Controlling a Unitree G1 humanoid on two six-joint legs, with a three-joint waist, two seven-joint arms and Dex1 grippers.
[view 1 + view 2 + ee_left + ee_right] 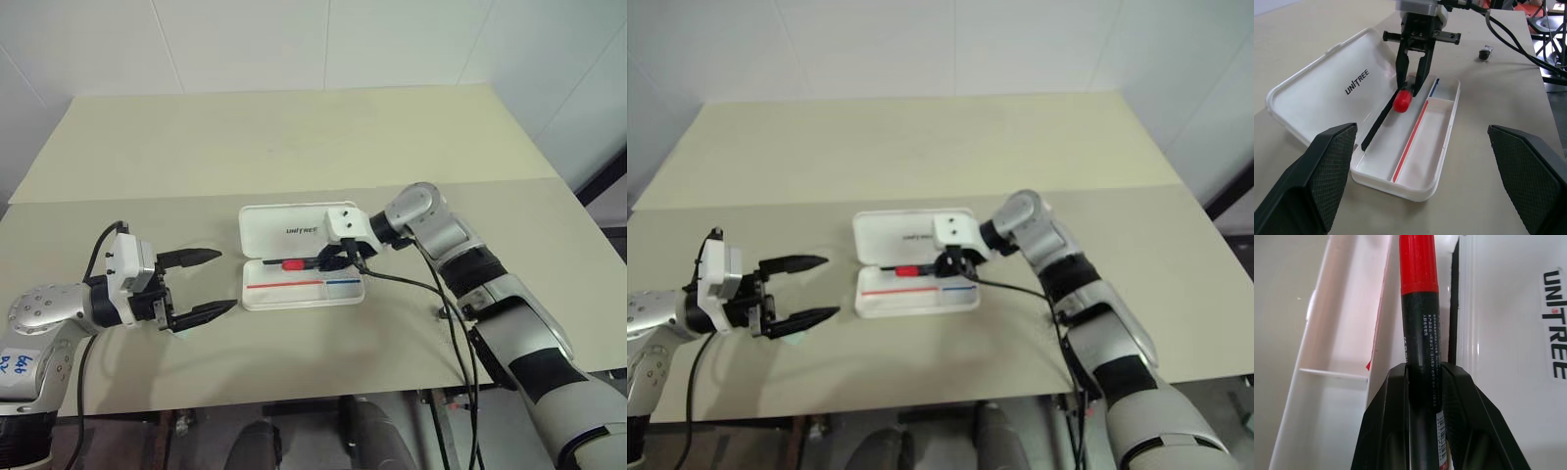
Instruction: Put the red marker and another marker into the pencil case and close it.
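The white pencil case [286,230] lies open at the table's middle, lid flat behind the tray [1442,142]. My right gripper [340,258] is shut on the red marker [1420,333], holding its black barrel. The marker slants down over the tray's back compartment, and its red cap [1402,102] hangs just above the floor next to the hinge. My left gripper [227,280] hovers open and empty to the left of the case, pointing at it. A pale green bit of the other marker [795,337] peeks out on the table under the left gripper's lower finger.
A small dark grey piece [1485,52] lies on the table beyond the case, near my right arm's black cable [421,284]. A seam [147,196] runs across the table behind the case. The table's front edge is close below both arms.
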